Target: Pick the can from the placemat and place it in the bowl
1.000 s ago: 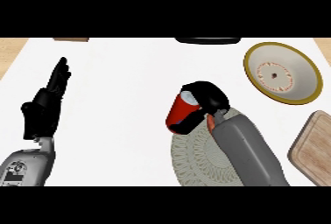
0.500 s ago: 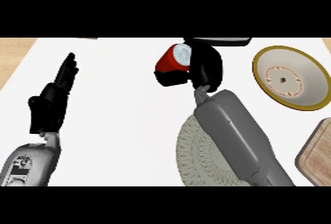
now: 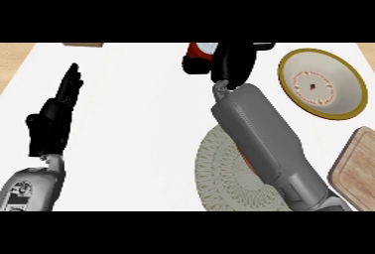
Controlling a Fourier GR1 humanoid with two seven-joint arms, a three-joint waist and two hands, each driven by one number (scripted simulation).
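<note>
Stretched far up across the white counter (image 3: 139, 124) toward its far edge: the right hand (image 3: 233, 62), black, with fingers curled round the red can (image 3: 201, 51). Held up near the far edge, a little right of the middle, only partly seen behind the dark fingers, red with a pale top. Well away from the round placemat (image 3: 227, 183), down at the near edge, partly hidden under the grey right forearm (image 3: 264, 144) lying slantwise over it. Not in the bowl (image 3: 322, 83) yet; off to the right of the hand, near the far right corner, yellow-rimmed, pale inside with a reddish ring and a small dark spot in the middle. Beside the right edge, below the bowl, a wooden board (image 3: 356, 168). At the left side of the counter, the left hand (image 3: 53, 121), resting, fingers straight and pointing up toward the far edge, holding nothing, with its grey forearm (image 3: 29, 191) coming in at the near left corner. At the far edge, left part, a small brown thing (image 3: 82, 44), too little showing to name.
</note>
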